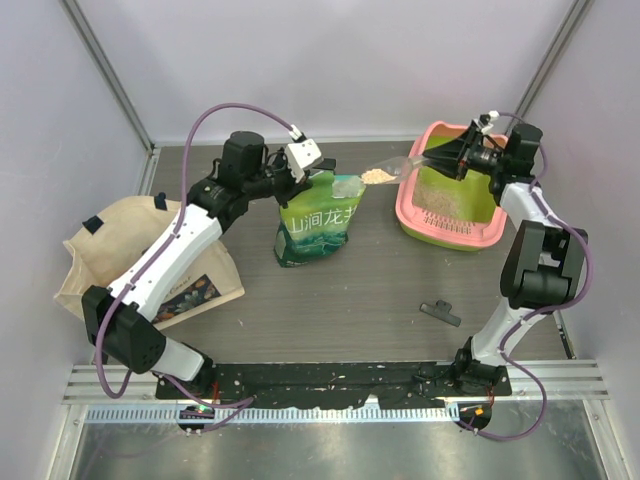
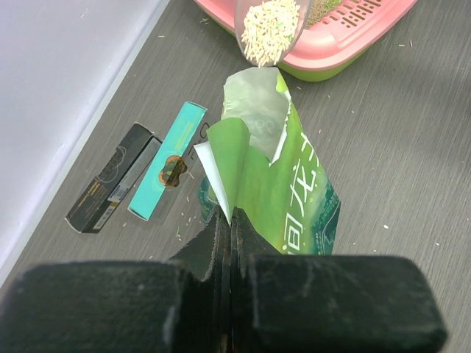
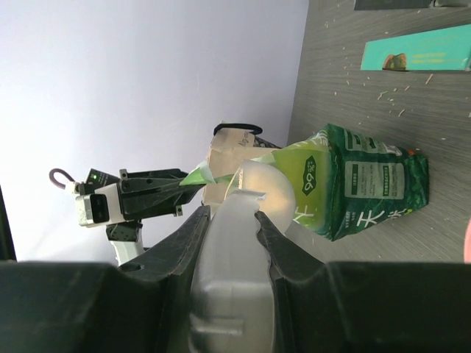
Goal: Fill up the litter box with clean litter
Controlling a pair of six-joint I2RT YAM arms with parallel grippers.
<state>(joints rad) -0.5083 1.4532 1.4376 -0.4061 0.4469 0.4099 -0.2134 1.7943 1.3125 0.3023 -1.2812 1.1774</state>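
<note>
The litter box (image 1: 408,205) sits at the back right of the worktop (image 1: 380,290). It is pink on the outside and green inside, with a thin layer of pale grains on its floor. The right claw (image 1: 447,160) reaches over the box and is clamped on the handle of a clear scoop (image 1: 400,168). The scoop is up in the air, with its bowl between the box and the open top of the green bag (image 1: 318,230). A small heap of clean litter (image 1: 377,176) lies in the bowl. The green bag stands upright in the middle of the worktop, left of the box and not touching it. The left claw (image 1: 322,178) is squeezed together on the bag's torn top flap. Beside the bag, near a wall, a black box (image 2: 110,187) and a teal box (image 2: 168,170) lie flat, side by side. A beige tote bag (image 1: 100,250) lies at the left, and the left arm passes over it. A little black clip (image 1: 440,312) lies alone in front of the litter box, near the right arm. Tiny crumbs are dotted over the worktop.
</note>
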